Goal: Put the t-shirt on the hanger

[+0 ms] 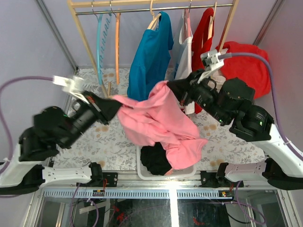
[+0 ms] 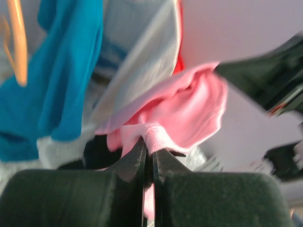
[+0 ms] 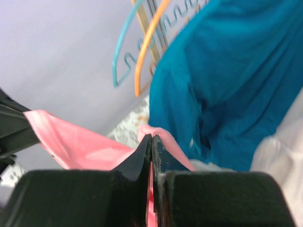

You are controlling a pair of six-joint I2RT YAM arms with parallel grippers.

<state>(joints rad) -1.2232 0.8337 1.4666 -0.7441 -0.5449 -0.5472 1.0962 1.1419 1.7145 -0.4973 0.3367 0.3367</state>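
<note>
We see the left gripper clenched on one edge of the t-shirt and the right gripper clenched on another edge. The pink fabric hangs between them above the white basket. The hanger hangs on the rail, apart from the t-shirt, between the teal hanger and the blue shirt.

Blue t-shirt, red garment, teal hanger on rail; black cloth in basket.
</note>
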